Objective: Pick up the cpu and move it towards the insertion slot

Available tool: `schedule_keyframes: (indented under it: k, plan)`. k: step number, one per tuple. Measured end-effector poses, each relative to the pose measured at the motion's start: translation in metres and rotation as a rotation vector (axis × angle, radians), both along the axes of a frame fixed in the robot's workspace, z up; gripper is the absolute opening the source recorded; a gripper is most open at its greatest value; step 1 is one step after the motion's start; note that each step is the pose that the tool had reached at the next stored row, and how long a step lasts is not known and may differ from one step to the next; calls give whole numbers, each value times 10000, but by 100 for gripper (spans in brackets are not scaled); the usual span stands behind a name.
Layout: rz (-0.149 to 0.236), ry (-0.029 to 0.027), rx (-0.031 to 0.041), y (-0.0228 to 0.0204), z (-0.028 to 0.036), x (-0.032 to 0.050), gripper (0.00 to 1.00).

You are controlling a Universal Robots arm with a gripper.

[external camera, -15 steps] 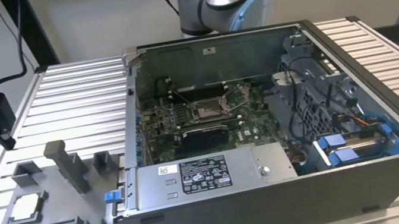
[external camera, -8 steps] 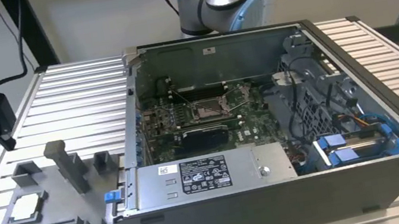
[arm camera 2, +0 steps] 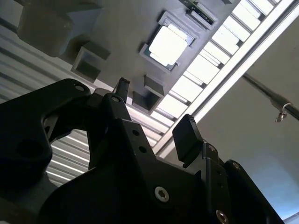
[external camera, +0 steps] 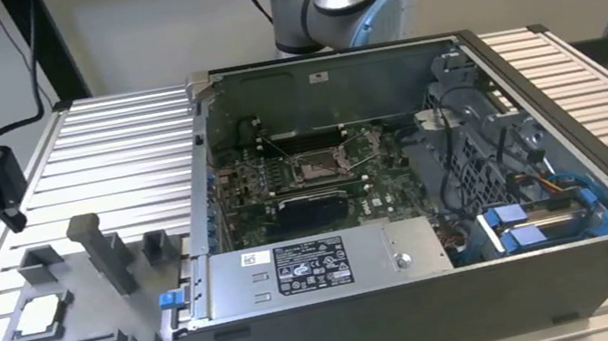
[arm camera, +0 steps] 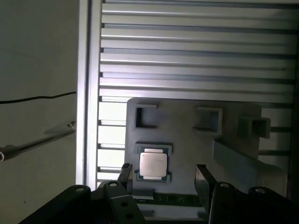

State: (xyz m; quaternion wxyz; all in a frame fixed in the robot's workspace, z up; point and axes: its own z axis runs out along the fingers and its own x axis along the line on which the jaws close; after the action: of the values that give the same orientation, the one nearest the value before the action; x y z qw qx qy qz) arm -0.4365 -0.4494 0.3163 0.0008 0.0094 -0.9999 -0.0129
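- Currently the pincer (arm camera: 163,170) has its jaws apart, holding nothing.
- The cpu (arm camera: 153,164) lies flat in the grey fixture plate (arm camera: 187,154) on the table (arm camera: 187,46), below the pincer, untouched.
- The insertion slot (external camera: 316,166) is inside the computer case (external camera: 424,307), well apart from the pincer.

Robotics lab bench, by the look of it.
A grey robot arm (external camera: 332,1) stands behind a slatted aluminium table (external camera: 118,154), an opened computer case (external camera: 424,307) sits beside a moulded grey fixture plate (external camera: 86,338), and the walls (external camera: 160,28) are bare.
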Motion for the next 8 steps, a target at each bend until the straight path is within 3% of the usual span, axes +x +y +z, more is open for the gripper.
schedule_keyframes:
  k: [8]
  plan:
    - [-1,0,0,0,-114,-1,100]
